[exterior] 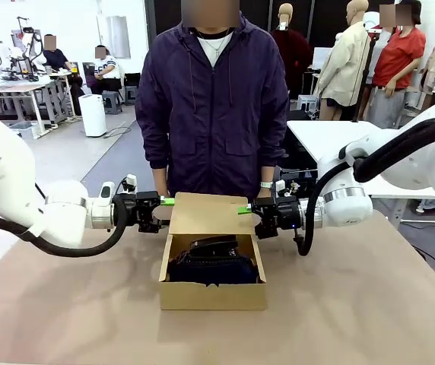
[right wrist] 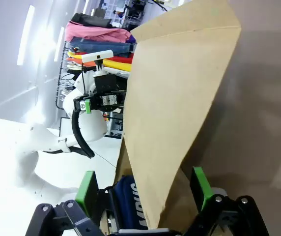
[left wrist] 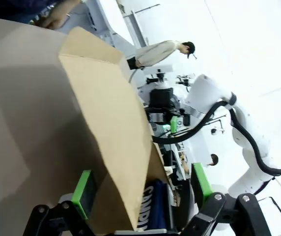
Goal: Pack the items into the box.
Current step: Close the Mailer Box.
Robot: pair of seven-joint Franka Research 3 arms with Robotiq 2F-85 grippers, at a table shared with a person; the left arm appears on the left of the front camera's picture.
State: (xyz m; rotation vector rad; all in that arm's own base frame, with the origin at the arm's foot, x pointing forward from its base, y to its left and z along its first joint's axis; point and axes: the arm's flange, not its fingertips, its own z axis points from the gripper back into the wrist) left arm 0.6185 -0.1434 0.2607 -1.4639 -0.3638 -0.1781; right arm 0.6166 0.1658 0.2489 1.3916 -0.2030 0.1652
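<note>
Box (exterior: 213,293): sitting open on the table (exterior: 65,319), near its middle, just in front of the person (exterior: 212,106); front wall facing the robot, small notch showing on the front edge

Flap lid (exterior: 209,213): standing up at the back of the box, leaning away toward the person, not yet folded down; seen at an angle in both wrist views (left wrist: 116,132) (right wrist: 180,108)

Contents: dark navy pouch-like bundle (exterior: 213,268) lying inside and taking up most of the opening; a black object (exterior: 216,245) resting on top toward the back, judged to be the stapler; yellow knife not being made out, possibly hidden under the bundle, cannot tell

Table around box: showing no loose items, so packing judged finished or nearly so

Left gripper (exterior: 163,204): hovering at the left edge of the flap, jaws apart and empty; in its wrist view (left wrist: 140,189) the green pads (left wrist: 84,187) straddling the flap edge without pinching it

Right gripper (exterior: 249,210): hovering at the right edge of the flap, jaws apart and empty; in its wrist view (right wrist: 143,189) the pads (right wrist: 198,187) likewise bracketing the flap edge

Person's hands: resting at the far table edge behind the flap, mostly hidden

Progress: items judged in; closing the lid remaining

Next step, judged: both grippers taking or pushing the flap edges and bringing the lid down over the contents
</note>
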